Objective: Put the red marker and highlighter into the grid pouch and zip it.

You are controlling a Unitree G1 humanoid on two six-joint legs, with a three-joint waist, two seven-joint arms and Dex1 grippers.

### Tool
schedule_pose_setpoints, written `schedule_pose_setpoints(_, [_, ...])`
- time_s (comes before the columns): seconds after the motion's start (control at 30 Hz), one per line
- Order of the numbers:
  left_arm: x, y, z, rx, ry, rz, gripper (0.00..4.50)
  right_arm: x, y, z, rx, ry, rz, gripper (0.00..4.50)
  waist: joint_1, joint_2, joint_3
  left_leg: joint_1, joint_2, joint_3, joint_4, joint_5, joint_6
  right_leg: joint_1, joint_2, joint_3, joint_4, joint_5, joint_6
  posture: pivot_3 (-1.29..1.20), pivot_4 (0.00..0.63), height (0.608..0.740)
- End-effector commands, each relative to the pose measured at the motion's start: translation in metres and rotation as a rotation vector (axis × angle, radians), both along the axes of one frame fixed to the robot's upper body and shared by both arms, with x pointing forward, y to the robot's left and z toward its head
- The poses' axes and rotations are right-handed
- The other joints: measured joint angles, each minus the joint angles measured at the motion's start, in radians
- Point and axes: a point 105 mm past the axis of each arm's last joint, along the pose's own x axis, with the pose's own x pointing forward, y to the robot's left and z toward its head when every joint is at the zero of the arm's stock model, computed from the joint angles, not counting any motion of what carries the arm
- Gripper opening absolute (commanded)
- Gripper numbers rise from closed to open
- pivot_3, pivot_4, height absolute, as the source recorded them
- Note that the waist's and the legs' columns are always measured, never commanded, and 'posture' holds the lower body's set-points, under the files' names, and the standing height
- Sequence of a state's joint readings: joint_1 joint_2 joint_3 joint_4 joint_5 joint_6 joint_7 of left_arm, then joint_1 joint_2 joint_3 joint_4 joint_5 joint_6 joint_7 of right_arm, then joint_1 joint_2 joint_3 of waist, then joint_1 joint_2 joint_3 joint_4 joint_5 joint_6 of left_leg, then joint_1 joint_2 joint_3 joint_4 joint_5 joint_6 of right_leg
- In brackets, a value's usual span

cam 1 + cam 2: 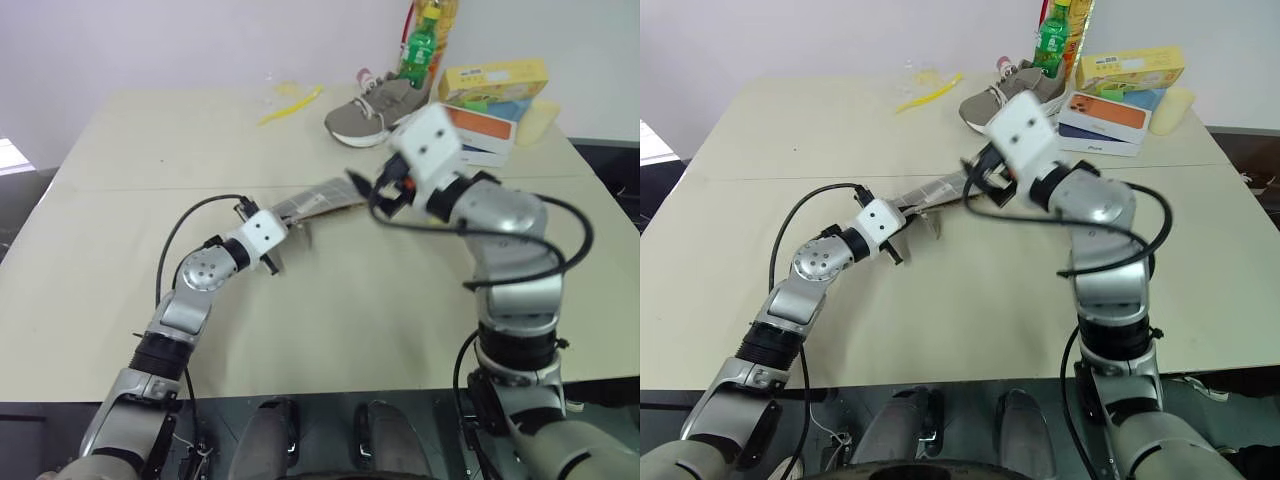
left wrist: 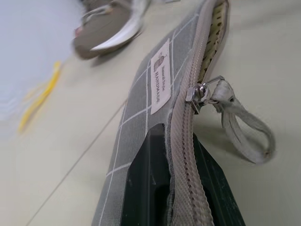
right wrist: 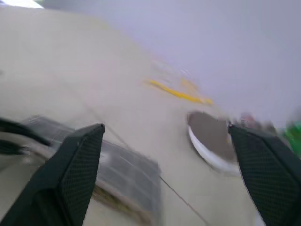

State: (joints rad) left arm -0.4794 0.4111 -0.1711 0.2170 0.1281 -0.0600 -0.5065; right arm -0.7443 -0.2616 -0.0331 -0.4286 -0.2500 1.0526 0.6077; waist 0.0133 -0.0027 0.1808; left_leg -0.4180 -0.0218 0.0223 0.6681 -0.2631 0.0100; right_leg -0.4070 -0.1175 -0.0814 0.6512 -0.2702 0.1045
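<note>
Beige and bare over most of its top, the counter [image 1: 330, 330] carries a cluster of things at its far right corner and the grid pouch [image 1: 318, 198] near its middle.

At that far right corner lies a stack of flat boxes [image 1: 1108, 120] in white, blue and orange, with a yellow carton [image 1: 497, 80] on top. Just beside them, along the far edge, a grey shoe [image 1: 372, 112] rests on its sole, and a green bottle [image 1: 417, 50] stands behind it. Further left along the far edge lies a thin yellow stick [image 1: 290, 104], well apart from the pouch.

The grid pouch is grey fabric with thin white lines and a small white label [image 2: 161, 77]. It is lifted at the end nearer the robot, where the left gripper [image 1: 276, 228] is clamped on it: in the left wrist view the two black fingers [image 2: 143, 188] press either side of the fabric just below the zipper [image 2: 186, 155]. The zipper's metal slider [image 2: 197, 92] sits partway along with a pale fabric loop [image 2: 244, 127] hanging from it, and beyond the slider the pouch mouth gapes, showing a pale lining.

The right gripper [image 1: 385, 190] hovers above the counter near the pouch's far end, its fingers [image 3: 77, 165] spread wide with nothing between them.
</note>
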Motion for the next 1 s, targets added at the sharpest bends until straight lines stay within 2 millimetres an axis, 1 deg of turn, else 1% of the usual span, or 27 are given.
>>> schedule_pose_setpoints(0.03, [0.002,0.001,0.010,-0.012,-0.046,0.005,0.00,0.019,-0.061,-0.029,0.194,0.160,-0.411,4.39,-0.001,0.000,0.000,0.000,0.000,0.000,0.000,0.000,0.000,0.000,0.000,0.000,0.000,0.000,0.000,0.00,0.150,0.740])
schedule_pose_setpoints(0.1, [0.002,-0.001,0.010,-0.017,-0.044,-0.001,0.00,0.024,-0.077,-0.042,0.226,0.198,-0.546,4.39,-0.002,0.000,0.000,-0.001,0.000,0.001,-0.001,0.001,-0.001,-0.001,0.000,0.000,0.000,0.000,0.000,0.00,0.150,0.740])
schedule_pose_setpoints(0.27, [0.001,-0.007,0.009,-0.027,-0.041,-0.017,0.00,0.034,-0.091,-0.074,0.375,0.366,-0.709,4.39,-0.009,0.000,0.000,-0.001,0.000,0.001,-0.002,0.001,-0.002,-0.002,0.000,0.001,0.000,0.000,0.000,0.00,0.150,0.740])
schedule_pose_setpoints(0.5, [-0.001,-0.009,0.009,-0.037,-0.037,-0.023,0.00,0.053,-0.087,-0.099,0.593,0.515,-0.778,4.39,-0.028,0.001,0.000,-0.001,0.000,0.002,-0.002,0.001,-0.002,-0.002,0.000,0.001,0.001,0.000,0.000,0.00,0.150,0.740])
schedule_pose_setpoints(0.57, [-0.001,-0.009,0.009,-0.041,-0.037,-0.025,0.00,0.057,-0.091,-0.106,0.627,0.540,-0.826,4.39,-0.028,0.001,0.000,-0.001,0.000,0.001,-0.003,0.001,-0.002,-0.003,0.000,0.001,0.002,0.000,0.000,0.00,0.150,0.740])
schedule_pose_setpoints(0.67, [-0.002,-0.010,0.009,-0.045,-0.038,-0.028,0.00,0.065,-0.091,-0.111,0.665,0.555,-0.846,4.39,-0.029,0.001,0.000,-0.001,0.000,0.002,-0.003,0.001,-0.002,-0.003,0.000,0.001,0.002,0.000,0.000,0.00,0.150,0.740])
schedule_pose_setpoints(0.77, [-0.003,-0.012,0.009,-0.051,-0.038,-0.032,0.00,0.071,-0.089,-0.117,0.665,0.575,-0.857,4.39,-0.030,0.001,0.000,0.000,0.000,0.002,-0.003,0.001,-0.002,-0.002,0.000,0.001,0.001,0.000,0.000,0.00,0.150,0.740])
schedule_pose_setpoints(0.9, [-0.004,-0.012,0.009,-0.053,-0.038,-0.033,0.00,0.070,-0.095,-0.136,0.636,0.634,-0.929,4.39,-0.030,0.000,-0.001,0.001,0.000,0.002,-0.003,0.001,-0.002,-0.001,0.000,0.001,0.001,0.000,0.000,0.00,0.150,0.740])
schedule_pose_setpoints(1.0, [-0.004,-0.011,0.010,-0.057,-0.041,-0.031,0.00,0.063,-0.103,-0.150,0.581,0.679,-0.977,3.62,-0.027,-0.002,-0.002,0.004,0.000,0.002,-0.003,-0.001,0.002,0.003,0.000,0.001,0.000,0.000,0.000,0.00,0.150,0.740])
